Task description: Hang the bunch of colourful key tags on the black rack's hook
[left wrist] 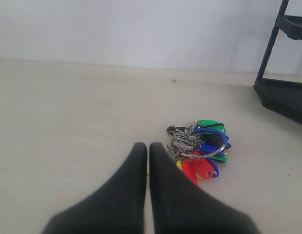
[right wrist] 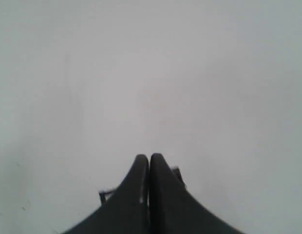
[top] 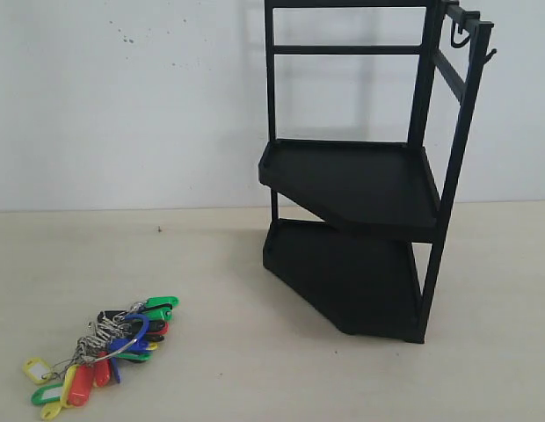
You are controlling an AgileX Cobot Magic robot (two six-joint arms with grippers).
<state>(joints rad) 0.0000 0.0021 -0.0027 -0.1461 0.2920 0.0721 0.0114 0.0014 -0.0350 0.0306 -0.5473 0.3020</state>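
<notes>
The colourful key tag bunch [top: 105, 347] lies flat on the table at the front left, its big part-blue ring on top of the tags. In the left wrist view the key tag bunch [left wrist: 199, 148] rests just beyond and to one side of my left gripper [left wrist: 147, 146], which is shut and empty. The black rack [top: 360, 185] stands at the right, and the small upturned hook [top: 490, 56] juts from its outer upright near the top. My right gripper [right wrist: 149, 158] is shut with nothing in it, facing the white wall. Neither arm shows in the exterior view.
A curled J-shaped hook [top: 459, 37] hangs under the rack's top rail. One upright and the lower tray of the rack [left wrist: 282, 92] show in the left wrist view. Small black rack tips [right wrist: 103, 196] peek out behind the right fingers. White wall stands behind.
</notes>
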